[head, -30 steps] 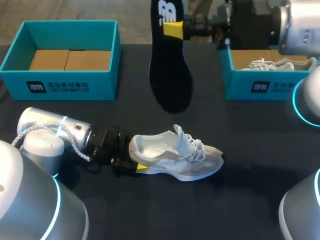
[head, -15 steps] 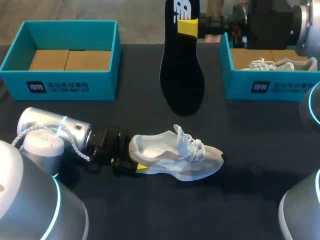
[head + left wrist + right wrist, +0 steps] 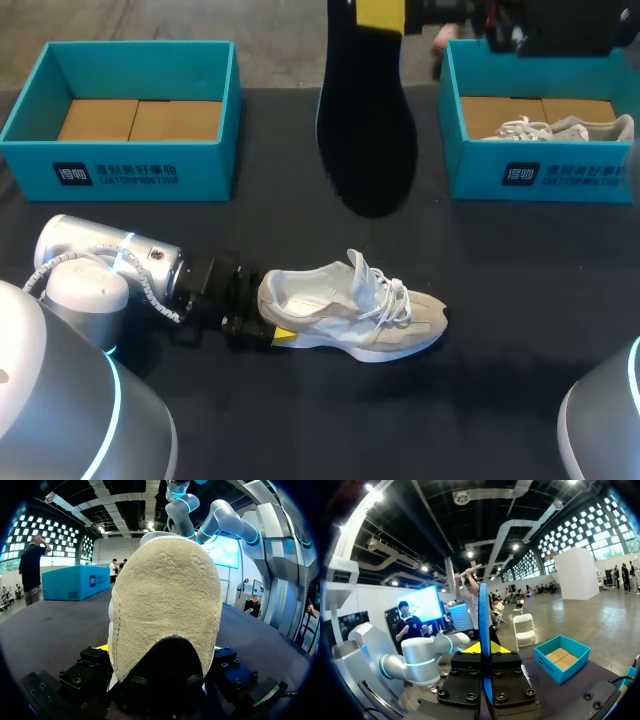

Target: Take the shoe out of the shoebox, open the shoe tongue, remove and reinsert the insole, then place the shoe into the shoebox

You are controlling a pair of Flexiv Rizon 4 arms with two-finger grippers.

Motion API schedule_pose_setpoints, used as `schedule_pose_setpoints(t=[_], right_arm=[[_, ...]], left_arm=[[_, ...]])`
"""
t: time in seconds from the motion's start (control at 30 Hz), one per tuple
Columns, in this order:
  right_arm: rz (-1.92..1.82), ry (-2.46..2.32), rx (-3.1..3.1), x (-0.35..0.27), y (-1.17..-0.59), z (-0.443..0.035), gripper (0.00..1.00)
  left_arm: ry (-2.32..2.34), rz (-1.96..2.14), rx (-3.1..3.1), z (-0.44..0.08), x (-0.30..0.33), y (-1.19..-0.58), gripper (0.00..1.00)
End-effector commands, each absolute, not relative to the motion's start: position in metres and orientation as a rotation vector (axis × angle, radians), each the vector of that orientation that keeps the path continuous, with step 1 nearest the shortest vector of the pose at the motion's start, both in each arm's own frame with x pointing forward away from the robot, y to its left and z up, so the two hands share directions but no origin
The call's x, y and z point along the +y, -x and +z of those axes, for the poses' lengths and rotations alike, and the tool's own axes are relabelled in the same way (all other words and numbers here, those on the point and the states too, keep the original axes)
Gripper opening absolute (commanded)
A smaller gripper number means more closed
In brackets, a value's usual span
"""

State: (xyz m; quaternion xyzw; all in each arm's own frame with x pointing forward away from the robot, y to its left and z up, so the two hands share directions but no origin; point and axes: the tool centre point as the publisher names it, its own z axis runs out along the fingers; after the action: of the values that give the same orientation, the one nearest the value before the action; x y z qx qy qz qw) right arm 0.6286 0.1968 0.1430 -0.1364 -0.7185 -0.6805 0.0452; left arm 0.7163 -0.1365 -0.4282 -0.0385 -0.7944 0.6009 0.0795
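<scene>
A white and beige shoe [image 3: 350,315] lies on its sole on the black table, toe pointing right. My left gripper [image 3: 272,322] is at its heel, one yellow fingertip [image 3: 283,335] against the near side. In the left wrist view the suede heel [image 3: 165,610] fills the gap between the fingers, which press on it from both sides. The black insole [image 3: 365,120] hangs upright above the table, high up and just behind the shoe in the head view. My right gripper [image 3: 382,12] is shut on its upper end. From the right wrist view the insole [image 3: 483,630] stands edge-on between the fingers.
A teal shoebox [image 3: 120,170] with a cardboard floor stands at the back left. A second teal shoebox [image 3: 545,178] at the back right holds another white shoe [image 3: 545,128]. My left arm's silver body [image 3: 100,265] lies across the table's front left.
My right gripper has carried the insole up and to the right, so its top end now leaves the picture. The shoe and my left arm have stayed where they were.
</scene>
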Motion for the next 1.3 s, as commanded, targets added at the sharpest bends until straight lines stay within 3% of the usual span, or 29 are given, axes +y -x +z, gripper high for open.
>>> schedule_pose_setpoints(t=[0.03, 0.47, 1.3], right_arm=[[-2.001, 0.473, -2.244, 0.191, -0.609, 0.166, 0.0], [-1.97, 0.519, -2.214, 0.19, -0.563, 0.195, 0.0], [-1.918, 0.546, -2.231, 0.194, -0.543, 0.206, 0.0]], left_arm=[[0.113, 1.799, -2.379, -0.43, -0.137, -0.716, 0.0], [0.113, 1.799, -2.379, -0.43, -0.137, -0.716, 0.0], [0.113, 1.799, -2.379, -0.43, -0.137, -0.716, 0.0]])
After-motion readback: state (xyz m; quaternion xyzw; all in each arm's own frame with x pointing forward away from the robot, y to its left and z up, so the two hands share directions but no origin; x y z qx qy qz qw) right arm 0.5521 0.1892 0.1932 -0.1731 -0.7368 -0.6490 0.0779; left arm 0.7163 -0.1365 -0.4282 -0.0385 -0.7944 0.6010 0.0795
